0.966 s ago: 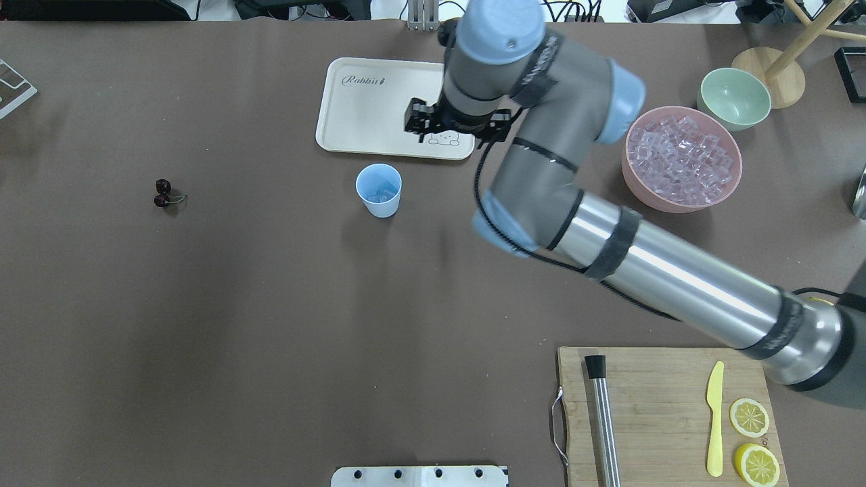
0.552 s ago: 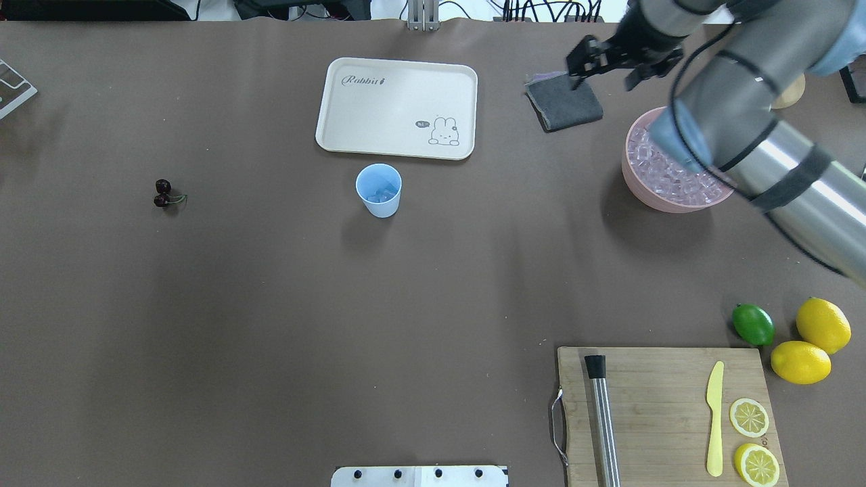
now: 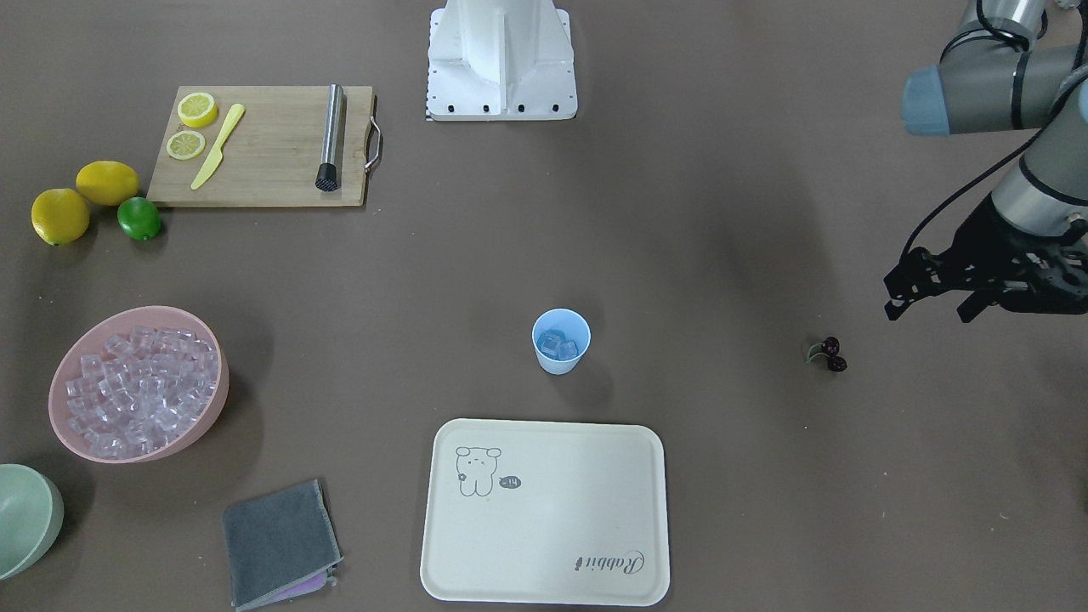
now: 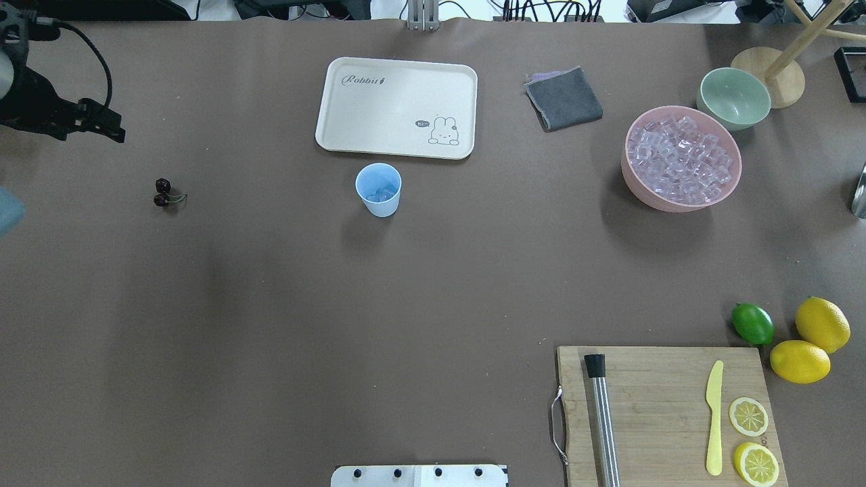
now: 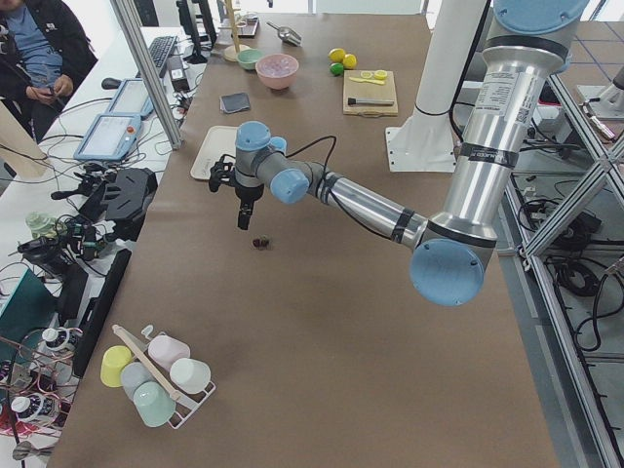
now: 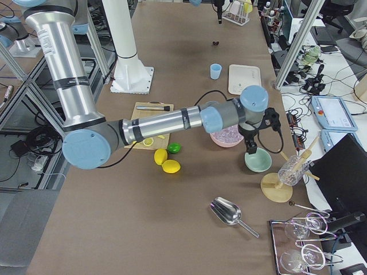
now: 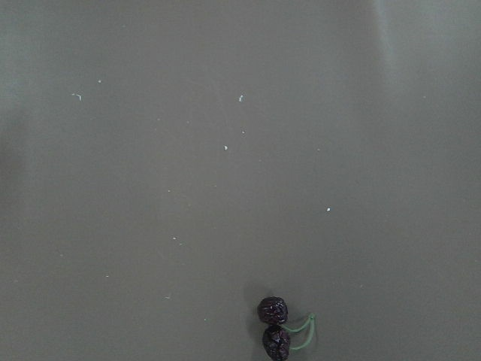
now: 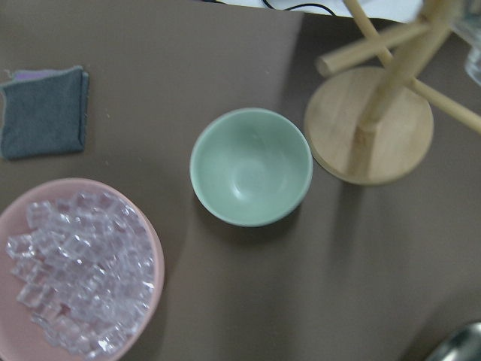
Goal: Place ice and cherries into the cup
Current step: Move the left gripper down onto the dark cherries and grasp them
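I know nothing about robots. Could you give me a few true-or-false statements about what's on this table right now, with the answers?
The cup already holds some ice. True.
The cherries are in the cup. False: they lie on the table, well apart from it.
The left gripper grips the cherries. False: it hangs open near them, holding nothing.
The pink bowl is filled with ice cubes. True.
The lime lies off the cutting board. True.
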Controlling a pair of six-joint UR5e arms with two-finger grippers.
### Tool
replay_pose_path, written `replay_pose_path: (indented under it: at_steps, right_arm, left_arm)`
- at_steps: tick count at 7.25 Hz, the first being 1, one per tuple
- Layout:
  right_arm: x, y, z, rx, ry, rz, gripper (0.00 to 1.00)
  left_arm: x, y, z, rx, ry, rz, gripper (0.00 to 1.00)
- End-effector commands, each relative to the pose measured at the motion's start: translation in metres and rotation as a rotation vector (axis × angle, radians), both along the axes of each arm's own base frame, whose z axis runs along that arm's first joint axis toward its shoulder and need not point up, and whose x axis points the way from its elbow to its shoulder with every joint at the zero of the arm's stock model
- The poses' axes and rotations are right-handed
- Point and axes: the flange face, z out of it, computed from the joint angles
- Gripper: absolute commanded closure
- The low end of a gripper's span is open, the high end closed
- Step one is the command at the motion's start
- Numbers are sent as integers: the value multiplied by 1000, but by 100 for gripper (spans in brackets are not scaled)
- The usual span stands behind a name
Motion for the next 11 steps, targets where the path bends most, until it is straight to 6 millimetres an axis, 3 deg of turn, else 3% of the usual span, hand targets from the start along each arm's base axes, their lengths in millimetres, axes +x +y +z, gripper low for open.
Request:
replay_pose_path:
  at_steps: [1,2,3,4,5,6,7,10,11]
  right_arm:
    - [35,99,61,-59,-5,28,1]
    - [37,99,66,-67,44,37,1]
    - [36,103,82,-97,65,35,1]
    - [37,100,76,-88,74,39,1]
    - [37,100,79,-91,73,37,1]
    - [37,101,78,-89,76,37,1]
    - [37,103,78,-87,73,38,1]
    - [36,109,80,-90,68,35,1]
    - [37,109,81,-91,68,37,1]
  left_arm:
    - [73,17,32,-43,-26,14,3]
    - [123,23,59,-10,-18,55,3]
    - [129,19,100,-16,-34,64,3]
    - [134,15,107,-2,-20,56,6]
    - [133,12,114,-7,-20,50,21]
    - [122,14,99,-5,-1,37,69]
    - [123,14,99,-9,-4,38,100]
    - [104,1,84,-24,30,39,100]
    - [110,-19,49,-19,34,27,100]
